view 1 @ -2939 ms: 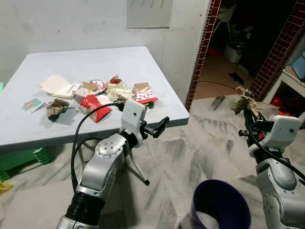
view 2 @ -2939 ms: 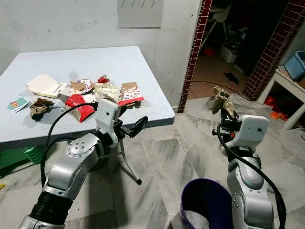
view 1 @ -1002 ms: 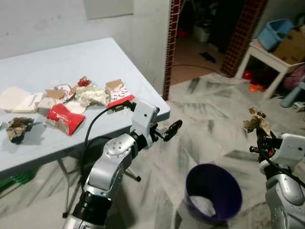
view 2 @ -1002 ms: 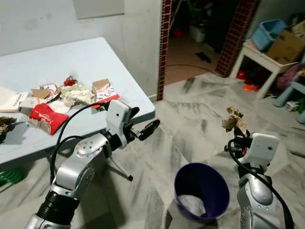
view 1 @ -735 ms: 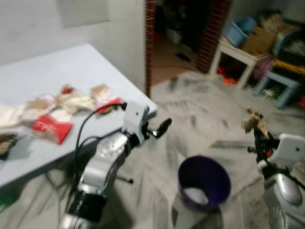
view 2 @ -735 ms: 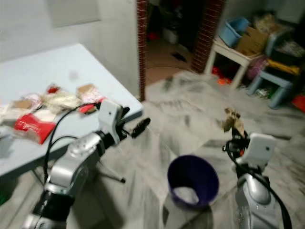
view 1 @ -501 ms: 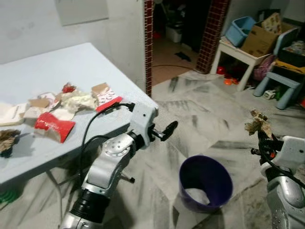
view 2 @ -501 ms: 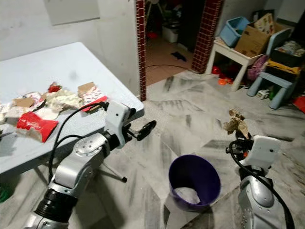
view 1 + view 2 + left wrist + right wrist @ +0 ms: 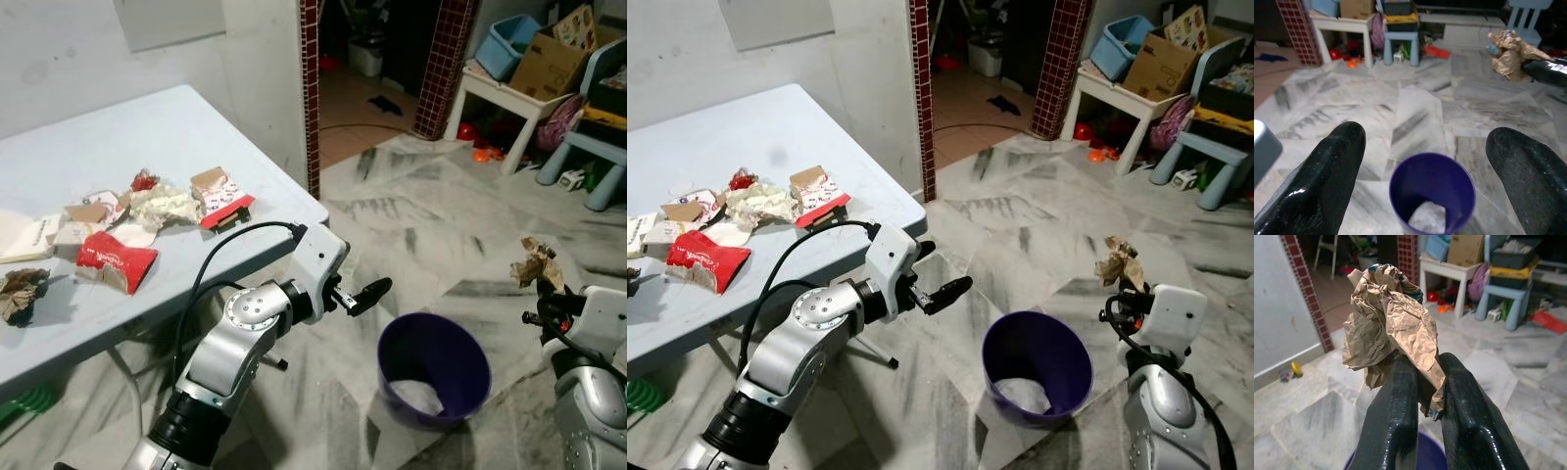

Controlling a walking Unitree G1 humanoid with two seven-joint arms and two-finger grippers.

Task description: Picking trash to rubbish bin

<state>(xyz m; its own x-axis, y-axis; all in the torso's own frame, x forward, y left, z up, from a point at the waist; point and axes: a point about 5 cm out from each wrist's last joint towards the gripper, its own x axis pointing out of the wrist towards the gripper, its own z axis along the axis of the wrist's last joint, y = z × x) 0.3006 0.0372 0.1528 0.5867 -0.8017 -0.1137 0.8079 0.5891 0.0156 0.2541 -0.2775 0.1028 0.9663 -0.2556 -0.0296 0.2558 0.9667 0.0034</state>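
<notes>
Here the right claw [image 9: 1129,290] pinches a paper wad [image 9: 1117,260], right of the bin [image 9: 1038,364]. Released there, it would likely miss; the left claw [image 9: 1420,161] hangs wide.

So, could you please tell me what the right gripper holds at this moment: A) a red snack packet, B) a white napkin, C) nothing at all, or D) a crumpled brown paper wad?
D: the right gripper is shut on the crumpled brown paper wad, raised beside the round purple rubbish bin on the floor.
</notes>
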